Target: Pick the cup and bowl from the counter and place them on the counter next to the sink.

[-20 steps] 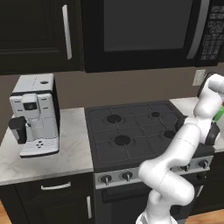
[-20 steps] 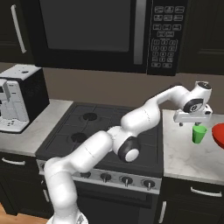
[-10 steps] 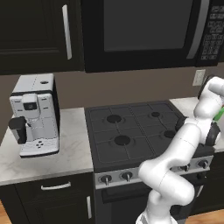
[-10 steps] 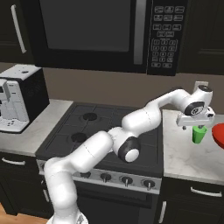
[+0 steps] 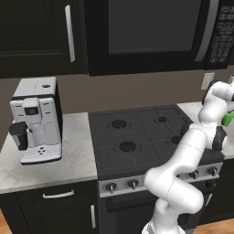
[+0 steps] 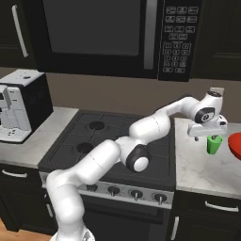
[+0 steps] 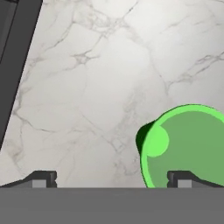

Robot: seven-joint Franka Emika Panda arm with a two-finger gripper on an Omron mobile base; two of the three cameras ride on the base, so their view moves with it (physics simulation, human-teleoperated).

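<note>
The small green cup (image 6: 214, 144) stands upright on the white marble counter (image 6: 197, 167) to the right of the stove, and the rim of the red bowl (image 6: 236, 145) shows just right of it at the frame edge. My gripper (image 6: 208, 135) hangs directly above the cup, pointing down, and is open. In the hand view the cup (image 7: 188, 146) is seen from above, low and to the right. It lies under the right fingertip (image 7: 183, 178) rather than centred in my gripper (image 7: 111, 179). The green cup (image 5: 227, 119) also peeks past the arm in the left base view.
The black stovetop (image 6: 117, 136) borders the counter on the left, and its dark edge (image 7: 11, 52) shows in the hand view. A microwave (image 6: 103, 33) hangs above the stove. A coffee machine (image 5: 36, 119) stands on the counter far left.
The hand has come down a little and is still just over the green cup. The jaws stayed wide open. Cup and bowl have not moved.
</note>
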